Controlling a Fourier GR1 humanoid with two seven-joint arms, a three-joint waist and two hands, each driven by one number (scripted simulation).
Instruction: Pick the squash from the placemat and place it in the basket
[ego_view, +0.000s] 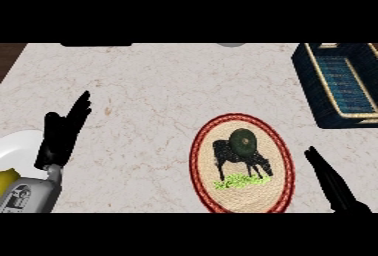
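**Right robot hand nearest the squash**

The right robot hand (328, 177), lower right, fingers straight and empty, is just right of the placemat (279, 165). The squash (242, 141) sits up-left of it; the basket (325, 107) waits upper right. The left robot hand (63, 135) rests spread, far left.

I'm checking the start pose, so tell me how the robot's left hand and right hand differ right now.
The left hand shows broadly, with its grey forearm in view beside a white plate; the right hand shows edge-on and narrow, at the view's lower right. The right hand is just right of the oval woven placemat bearing the dark green round squash; the left hand is far to its left. Both are black, open, fingers straight, holding nothing.
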